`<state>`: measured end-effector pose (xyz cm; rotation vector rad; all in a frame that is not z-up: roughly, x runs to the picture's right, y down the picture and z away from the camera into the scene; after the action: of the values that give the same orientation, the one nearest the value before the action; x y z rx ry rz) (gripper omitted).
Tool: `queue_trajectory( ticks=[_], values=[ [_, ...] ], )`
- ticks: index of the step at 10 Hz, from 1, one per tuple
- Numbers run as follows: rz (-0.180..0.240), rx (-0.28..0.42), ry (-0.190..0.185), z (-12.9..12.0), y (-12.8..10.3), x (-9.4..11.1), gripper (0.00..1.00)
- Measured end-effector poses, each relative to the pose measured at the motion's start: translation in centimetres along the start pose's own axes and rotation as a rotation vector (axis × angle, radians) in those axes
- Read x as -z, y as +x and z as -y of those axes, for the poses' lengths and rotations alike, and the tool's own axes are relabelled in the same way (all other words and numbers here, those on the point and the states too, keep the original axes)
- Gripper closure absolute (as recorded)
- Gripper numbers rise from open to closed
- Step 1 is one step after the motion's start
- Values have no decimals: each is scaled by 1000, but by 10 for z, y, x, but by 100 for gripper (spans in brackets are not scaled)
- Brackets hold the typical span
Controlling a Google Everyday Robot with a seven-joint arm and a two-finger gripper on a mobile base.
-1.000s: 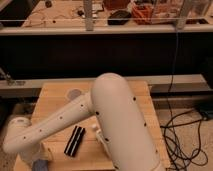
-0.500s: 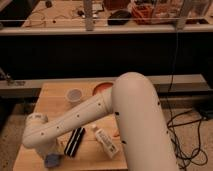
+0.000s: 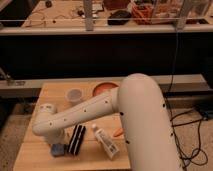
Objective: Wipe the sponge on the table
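A: What does the arm (image 3: 100, 107) look like?
B: Smooth and creamy white, like fat round tubes. It gets thinner toward the jaws.
A: Any marks?
B: Little dark dots (image 3: 84, 112) in a row.
A: And the gripper (image 3: 56, 141)?
B: At the thin end, low over the table (image 3: 30, 157).

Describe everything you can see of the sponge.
The sponge is a small, soft-looking blue-grey block held low over the light-wood table, near its camera-side left corner. The claw holds it from above, covering part of its top. The black ridged block lies close beside it; contact is unclear.
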<state>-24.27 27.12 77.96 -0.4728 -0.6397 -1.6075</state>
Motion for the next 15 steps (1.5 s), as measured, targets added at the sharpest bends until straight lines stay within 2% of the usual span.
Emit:
queue_trajectory(
  ticks=[2,9,11,12,14,15],
  values=[
    [-8,-6,11,7,25,-4,46],
    [-18,95,21,93,64,-3,46],
    [-12,151,23,120,64,-4,47],
    [-5,177,16,126,61,-5,50],
    [7,260,12,156,41,-6,52],
    [12,286,6,161,31,-6,52]
  ],
)
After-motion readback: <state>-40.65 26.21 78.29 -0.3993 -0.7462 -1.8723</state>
